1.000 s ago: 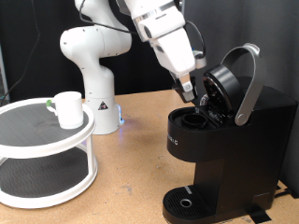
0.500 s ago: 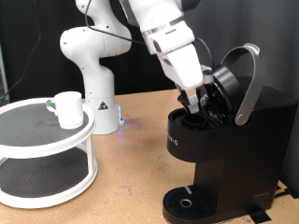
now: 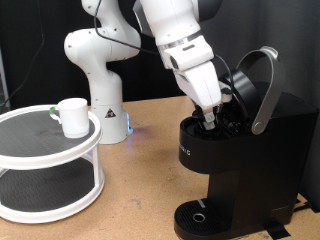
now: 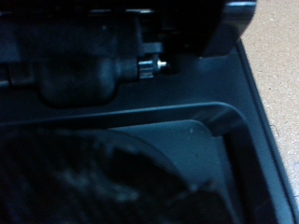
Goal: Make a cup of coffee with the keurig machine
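You have the end effector (image 3: 211,119) pushed down into the open brew head of the keurig machine (image 3: 240,165), which stands on the wooden worktop (image 3: 140,200) at the exterior view's right. Its silver-grey handle (image 3: 266,85) is raised, with the lid tipped back just behind the arm's wrist. The fingertips sit at the mouth of the pod chamber, and from the exterior view you cannot tell whether they are apart or together, nor whether anything is between them; the dark parts run together there.

Your wrist view is filled by the machine's black plastic at very close range: a curved inner wall, a rounded recess below it, and a small metal pin (image 4: 161,64) on a dark fitting. A strip of the worktop shows at one corner. The picture is dim and blurred, so the recess may be the pod chamber.

The cup (image 3: 72,116) stands upright on the upper shelf of a white round two-tier stand (image 3: 50,160) at the exterior view's left, well apart from the machine. The circular drip tray (image 3: 200,216) at the machine's base holds no cup.
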Robot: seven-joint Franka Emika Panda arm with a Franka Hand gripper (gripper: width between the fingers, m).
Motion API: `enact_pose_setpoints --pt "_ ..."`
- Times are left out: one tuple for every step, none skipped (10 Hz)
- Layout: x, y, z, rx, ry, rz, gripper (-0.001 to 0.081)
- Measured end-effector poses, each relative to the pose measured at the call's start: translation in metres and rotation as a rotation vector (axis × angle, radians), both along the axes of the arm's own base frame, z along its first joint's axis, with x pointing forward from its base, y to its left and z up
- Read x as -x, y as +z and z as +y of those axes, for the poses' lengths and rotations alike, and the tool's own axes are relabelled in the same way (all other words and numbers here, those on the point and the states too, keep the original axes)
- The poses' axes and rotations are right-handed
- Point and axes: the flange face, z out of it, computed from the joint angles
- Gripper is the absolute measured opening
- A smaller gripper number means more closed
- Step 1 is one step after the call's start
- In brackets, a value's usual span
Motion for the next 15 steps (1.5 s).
enact_pose_setpoints --pt "0.000 -0.005 0.000 0.005 0.003 0.009 0.0474" --pt "-0.001 -0.010 0.000 0.012 0.004 0.016 0.0474" --pt "-0.002 -0.013 0.001 0.016 0.002 0.012 0.0474" --pt "-0.003 -0.016 0.003 0.019 -0.001 0.008 0.0474" --pt "-0.004 -0.016 0.005 0.020 -0.002 0.007 0.0474" --pt "-0.004 -0.017 0.005 0.021 -0.002 0.006 0.0474" --pt "-0.004 -0.017 0.005 0.021 -0.002 0.007 0.0474" --pt "-0.003 -0.020 0.004 0.022 -0.004 0.013 0.0481" --pt "-0.003 -0.020 0.004 0.021 -0.010 0.006 0.0648" --pt "-0.005 -0.019 0.003 0.020 -0.016 -0.005 0.0648" --pt "-0.005 -0.018 0.001 0.015 -0.020 -0.008 0.0775" --pt "-0.005 -0.017 -0.002 0.003 -0.022 -0.005 0.0798" --pt "-0.003 -0.015 -0.006 -0.018 -0.021 0.005 0.0798" --pt "0.000 -0.010 -0.012 -0.046 -0.014 0.016 0.0806" --pt "0.003 -0.001 -0.019 -0.075 -0.008 0.016 0.0806"
